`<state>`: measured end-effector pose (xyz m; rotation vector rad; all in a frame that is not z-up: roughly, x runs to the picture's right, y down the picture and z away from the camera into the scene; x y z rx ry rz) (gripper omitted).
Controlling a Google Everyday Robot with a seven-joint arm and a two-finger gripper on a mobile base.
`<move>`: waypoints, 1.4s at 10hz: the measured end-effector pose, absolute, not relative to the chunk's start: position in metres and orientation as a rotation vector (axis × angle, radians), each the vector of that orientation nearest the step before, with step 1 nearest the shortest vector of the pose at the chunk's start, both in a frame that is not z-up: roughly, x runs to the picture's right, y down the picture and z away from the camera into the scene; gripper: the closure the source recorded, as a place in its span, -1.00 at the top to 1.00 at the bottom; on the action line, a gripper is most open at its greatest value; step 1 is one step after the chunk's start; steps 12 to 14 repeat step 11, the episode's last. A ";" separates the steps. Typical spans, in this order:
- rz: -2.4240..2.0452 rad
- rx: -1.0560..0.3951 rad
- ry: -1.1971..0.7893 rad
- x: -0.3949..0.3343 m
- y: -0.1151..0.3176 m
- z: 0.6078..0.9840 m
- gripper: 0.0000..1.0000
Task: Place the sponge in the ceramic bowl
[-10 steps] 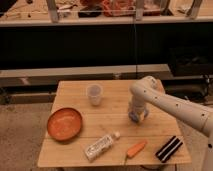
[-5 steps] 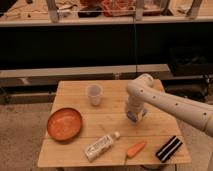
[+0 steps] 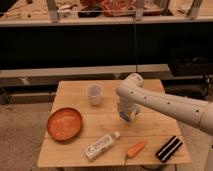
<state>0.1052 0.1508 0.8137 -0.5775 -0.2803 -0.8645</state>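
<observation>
The blue sponge (image 3: 131, 116) with a pale yellowish layer hangs just above the middle right of the wooden table (image 3: 150, 131). My gripper (image 3: 127, 114) points down from the white arm (image 3: 165, 102) and is shut on it. The orange-red ceramic bowl (image 3: 64, 124) sits on the table's left side, well to the left of the gripper and a little nearer the front. Nothing lies inside the bowl.
A translucent plastic cup (image 3: 94, 94) stands at the back centre, left of the arm. A plastic bottle (image 3: 101, 145) lies near the front edge between bowl and gripper. An orange carrot (image 3: 136, 148) and a black striped block (image 3: 169, 148) lie front right. Dark shelving stands behind the table.
The arm has swung left, carrying the sponge from the table's right part towards its middle. The bowl, cup, bottle, carrot and block have not moved.
</observation>
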 end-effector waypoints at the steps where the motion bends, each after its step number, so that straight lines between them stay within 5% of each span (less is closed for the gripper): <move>1: -0.891 -0.573 -0.284 0.088 0.152 0.810 -1.00; 14: -1.071 -0.540 -0.297 -0.018 0.154 0.798 -1.00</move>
